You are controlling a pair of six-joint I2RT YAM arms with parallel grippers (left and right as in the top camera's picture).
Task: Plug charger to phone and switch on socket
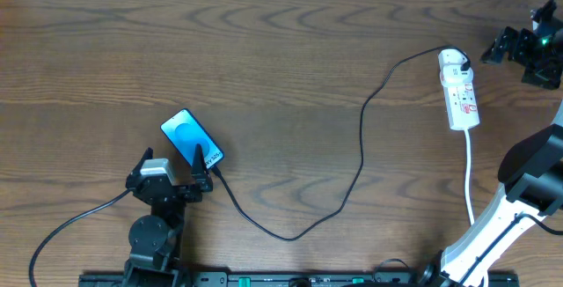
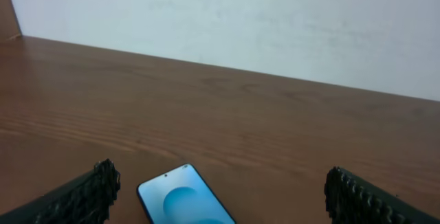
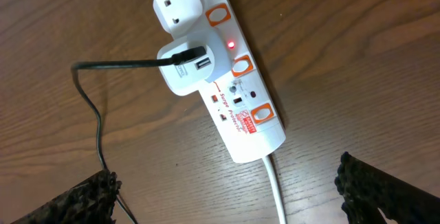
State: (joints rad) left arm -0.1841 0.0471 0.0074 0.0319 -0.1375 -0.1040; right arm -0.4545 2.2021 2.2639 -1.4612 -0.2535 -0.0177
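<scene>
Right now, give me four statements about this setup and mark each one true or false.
1. The phone lies screen up, showing blue. True.
2. The charger is plugged into the white adapter on the socket. True.
3. The left fingers are clamped on the phone. False: they stand wide apart, not closed on it.
4. No light shows on the socket. False: a small red light glows beside the adapter.

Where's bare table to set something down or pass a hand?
Free: far-left table, beyond the phone; middle patch between phone and charger cable. Crowded: power strip with right gripper beside it; left gripper at the phone.
</scene>
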